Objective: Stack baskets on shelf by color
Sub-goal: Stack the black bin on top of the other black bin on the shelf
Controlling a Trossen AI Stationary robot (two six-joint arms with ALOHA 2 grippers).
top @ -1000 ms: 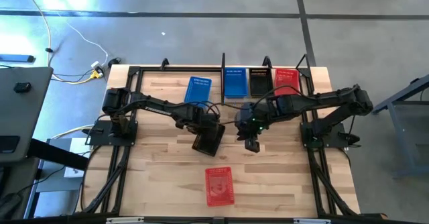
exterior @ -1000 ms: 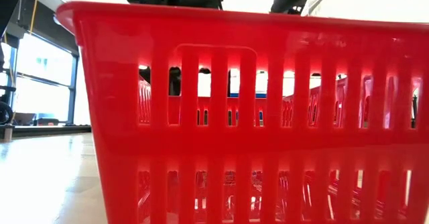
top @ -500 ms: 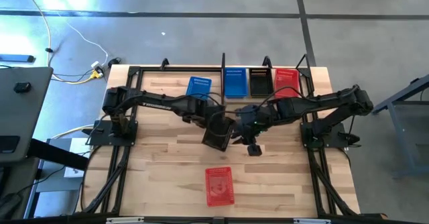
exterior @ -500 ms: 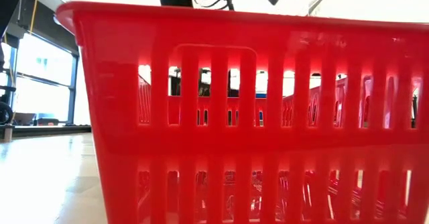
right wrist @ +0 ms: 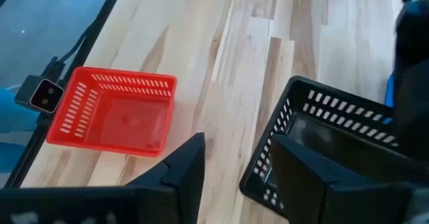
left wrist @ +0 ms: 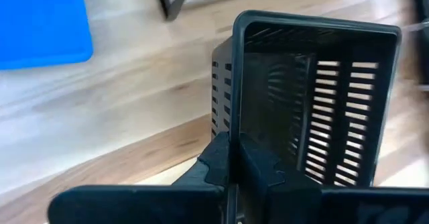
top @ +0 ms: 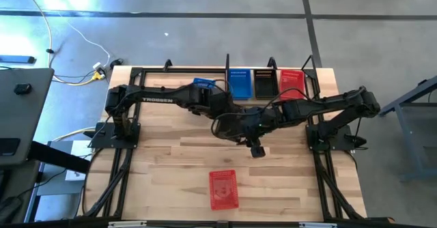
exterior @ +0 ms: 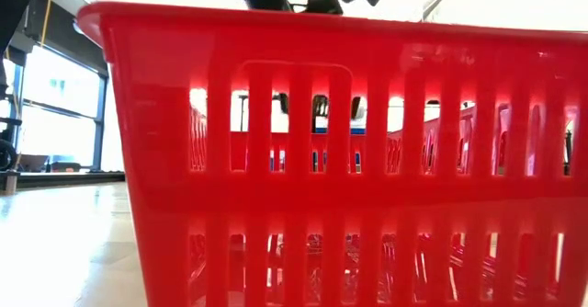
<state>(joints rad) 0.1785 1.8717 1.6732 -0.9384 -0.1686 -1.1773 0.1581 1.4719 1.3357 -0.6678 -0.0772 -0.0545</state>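
Left gripper (left wrist: 234, 158) clamped on rim of black basket (left wrist: 312, 96), held tilted above table centre; right gripper (right wrist: 231, 163) parted, empty, just beside it. Shelf (top: 273, 67) at far edge holds blue (top: 238, 83), black (top: 264, 82), red (top: 291, 80) piles (depth of each unclear). Left over: carried black one, loose blue basket (top: 202, 84), red basket (top: 223, 188) near front edge

Blk basket (left wrist: 315, 103), red basket (right wrist: 117, 113)

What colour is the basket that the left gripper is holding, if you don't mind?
Black; the basket pinched by the left gripper shows best in the left wrist view.
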